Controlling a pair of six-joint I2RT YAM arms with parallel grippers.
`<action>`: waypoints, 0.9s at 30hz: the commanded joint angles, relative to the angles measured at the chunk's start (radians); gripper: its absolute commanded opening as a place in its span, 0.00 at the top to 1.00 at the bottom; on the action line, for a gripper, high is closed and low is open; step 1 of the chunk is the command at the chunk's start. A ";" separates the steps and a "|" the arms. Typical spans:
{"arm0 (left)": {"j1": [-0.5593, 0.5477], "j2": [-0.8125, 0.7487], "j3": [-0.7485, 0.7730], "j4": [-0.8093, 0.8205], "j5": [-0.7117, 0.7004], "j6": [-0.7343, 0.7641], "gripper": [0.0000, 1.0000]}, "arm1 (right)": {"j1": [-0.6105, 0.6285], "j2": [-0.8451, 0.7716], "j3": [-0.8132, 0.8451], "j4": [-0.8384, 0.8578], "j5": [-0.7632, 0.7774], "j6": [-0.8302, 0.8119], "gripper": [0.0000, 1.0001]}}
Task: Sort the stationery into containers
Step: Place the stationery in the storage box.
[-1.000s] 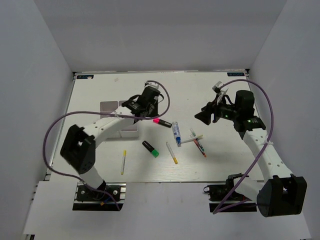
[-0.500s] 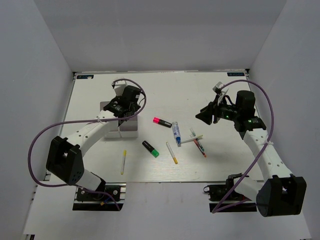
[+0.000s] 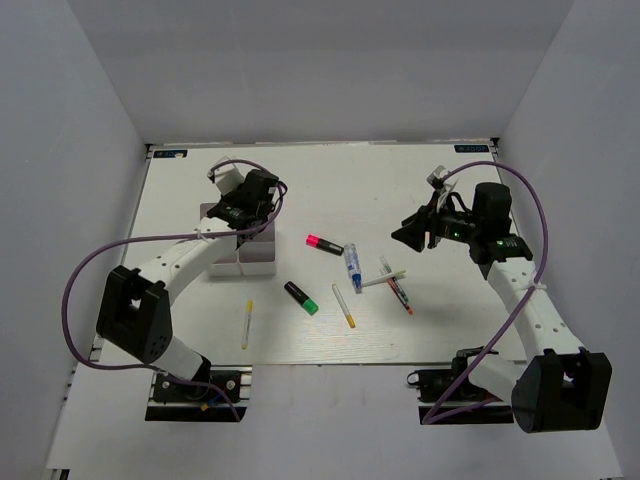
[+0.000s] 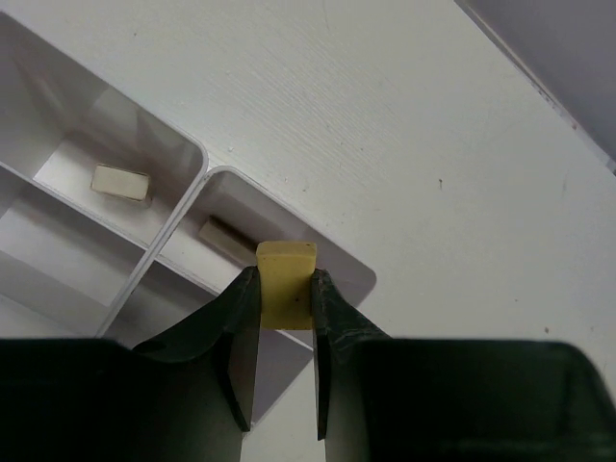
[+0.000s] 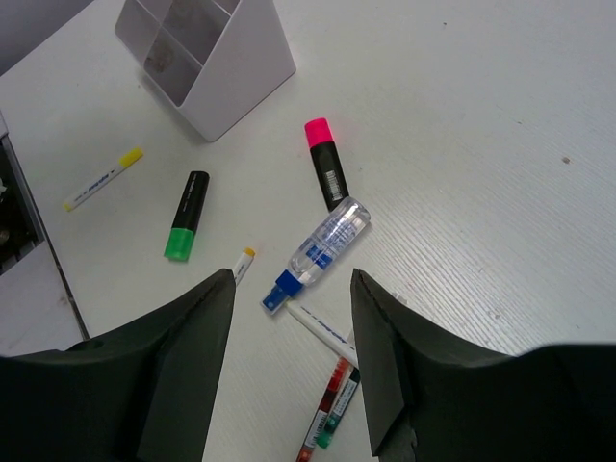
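Observation:
My left gripper [image 4: 286, 279] is shut on a small beige eraser [image 4: 286, 260] and hangs over the corner compartment of the white containers [image 4: 204, 173]. A white eraser [image 4: 120, 181] and a darker one [image 4: 226, 238] lie inside. From above, the left gripper [image 3: 243, 212] sits over the containers [image 3: 262, 265]. My right gripper [image 3: 408, 235] is open in the air, holding nothing; in its wrist view the white-blue marker [image 5: 318, 252] lies below the jaws, with the pink highlighter [image 5: 325, 173] and the green highlighter [image 5: 187, 215] nearby.
Loose on the table: a pink highlighter [image 3: 324, 244], a green highlighter [image 3: 300, 297], the marker [image 3: 352, 267], two yellow-tipped pens [image 3: 247, 323] [image 3: 343, 306], a white pen [image 3: 383, 280] crossing a red pen [image 3: 398, 290]. Grey walls enclose the table on three sides.
My left arm has swung left from beside the pink highlighter to above the containers, still shut on the eraser. The right arm has barely moved.

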 commanded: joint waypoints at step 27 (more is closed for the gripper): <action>-0.006 -0.200 -0.033 0.110 0.312 0.359 0.72 | 0.010 0.079 0.043 -0.050 0.036 -0.145 0.50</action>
